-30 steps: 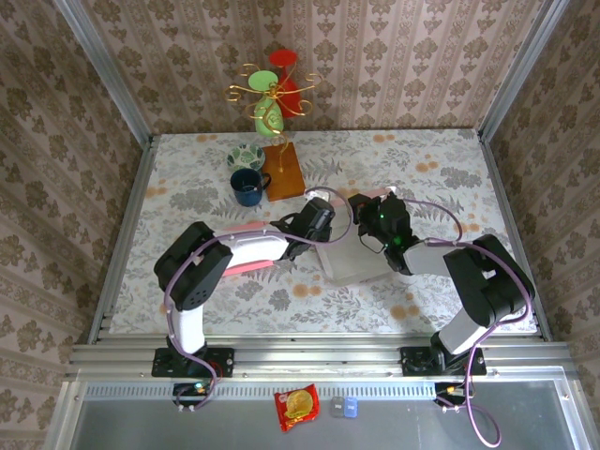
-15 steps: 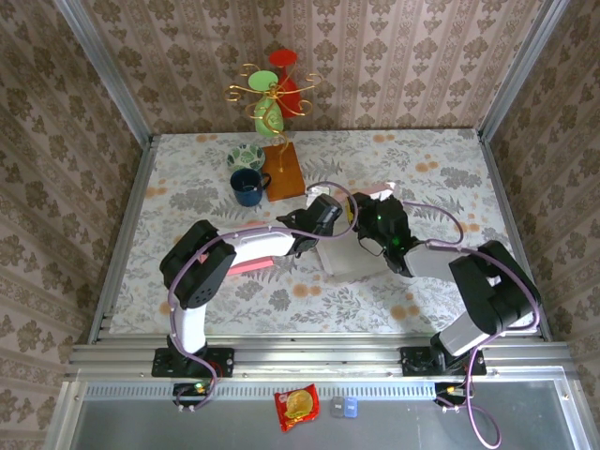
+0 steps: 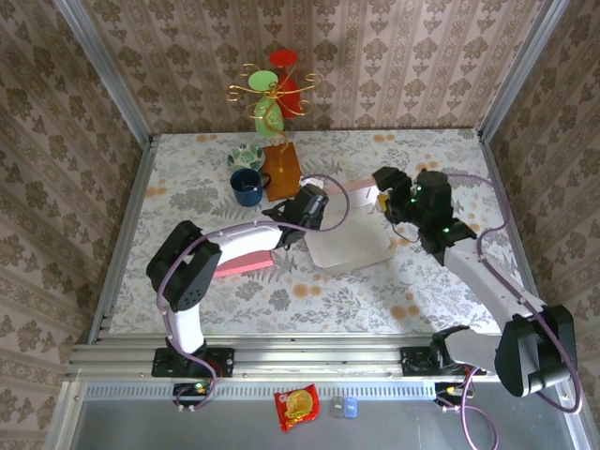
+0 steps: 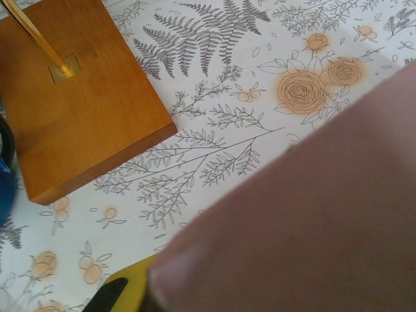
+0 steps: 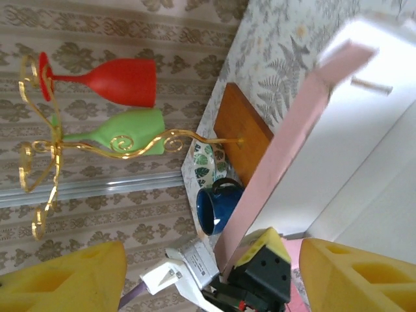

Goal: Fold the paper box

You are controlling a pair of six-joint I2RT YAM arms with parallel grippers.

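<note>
Left claw point(image 3: 302, 220) clenched on the paper box point(image 3: 352, 246); right claw point(image 3: 387, 200) released, fingers spread.
We saw the pink flap point(image 5: 286, 136) standing up from the left claw, with the box lying flat between both claws, near the right one.

The tabletop point(image 3: 422, 159) is white, printed with grey ferns and pale orange roses. The paper box point(image 3: 352, 246) is white on its inner face and pale pink on its outer face. The wooden base point(image 4: 78, 110) is honey-brown and the wire stand point(image 4: 37, 36) is gold. One glass point(image 5: 120, 81) is red and the other glass point(image 5: 123, 127) is light green. The mug point(image 3: 247, 187) is dark blue. The bowl point(image 3: 246, 155) is white with a green leaf print. The walls point(image 3: 403, 56) have brown-and-cream damask wallpaper. The snack packet point(image 3: 296, 407) is red.
</note>
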